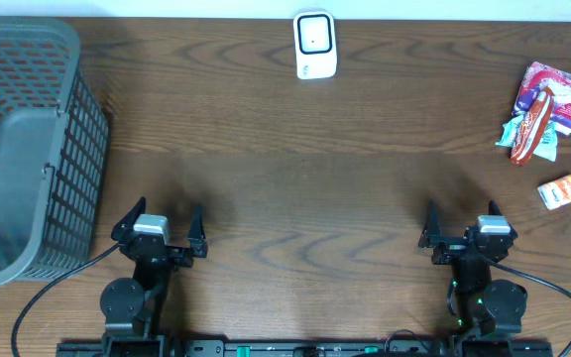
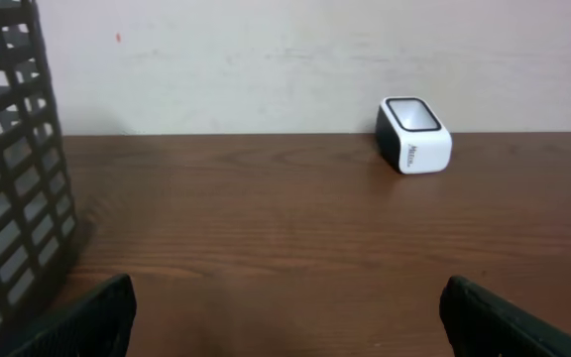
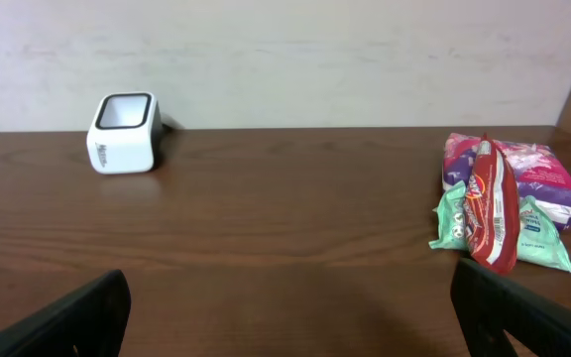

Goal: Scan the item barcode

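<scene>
A white barcode scanner [image 1: 315,45] with a dark window stands at the far middle of the table; it also shows in the left wrist view [image 2: 414,134] and the right wrist view [image 3: 124,132]. At the far right lies a pile of items: a red packet [image 1: 530,124] [image 3: 491,213] across a pink packet [image 1: 553,94] [image 3: 523,169] and a green one [image 1: 512,131] [image 3: 543,238]. A small orange box [image 1: 561,191] lies nearer. My left gripper [image 1: 164,220] [image 2: 287,297] and right gripper [image 1: 461,223] [image 3: 287,288] rest open at the near edge, nothing between their fingers.
A tall grey mesh basket [image 1: 23,149] [image 2: 13,169] fills the left side of the table, close to my left arm. Bare dark wood table [image 1: 305,178] stretches between the grippers and the scanner. A pale wall backs the far edge.
</scene>
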Robot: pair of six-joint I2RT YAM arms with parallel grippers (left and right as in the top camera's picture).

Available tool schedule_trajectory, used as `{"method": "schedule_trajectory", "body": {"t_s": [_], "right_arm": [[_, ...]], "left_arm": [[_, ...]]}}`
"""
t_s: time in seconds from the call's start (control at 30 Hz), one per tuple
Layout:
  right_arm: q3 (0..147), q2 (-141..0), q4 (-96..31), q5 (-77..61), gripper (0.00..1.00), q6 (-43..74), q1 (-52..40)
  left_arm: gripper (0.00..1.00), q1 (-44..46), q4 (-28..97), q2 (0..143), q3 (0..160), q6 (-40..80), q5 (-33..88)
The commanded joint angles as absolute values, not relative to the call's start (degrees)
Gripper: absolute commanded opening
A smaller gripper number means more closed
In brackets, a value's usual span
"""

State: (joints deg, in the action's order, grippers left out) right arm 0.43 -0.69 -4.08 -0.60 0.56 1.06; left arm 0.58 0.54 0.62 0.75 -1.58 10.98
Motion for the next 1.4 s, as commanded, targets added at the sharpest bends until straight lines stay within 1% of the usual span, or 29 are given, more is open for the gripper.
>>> {"method": "schedule_trajectory", "body": {"t_s": [0.0, 0.37, 1.37], "right_arm": [[0.3, -0.4, -4.3, -0.8, 0.99, -0.3, 1.4], [0.3, -0.4, -4.3, -0.8, 0.99, -0.3, 1.4], [0.3, -0.4, -4.3, -0.8, 0.99, -0.3, 1.4]], "left_arm": [[0.97, 0.4, 3.8, 0.1, 0.2, -2.0, 7.7], [0.97, 0.4, 4.4, 0.1, 0.2, -1.1, 0.6], [0.97, 0.4, 4.2, 0.1, 0.2, -1.0, 1.0]]}}
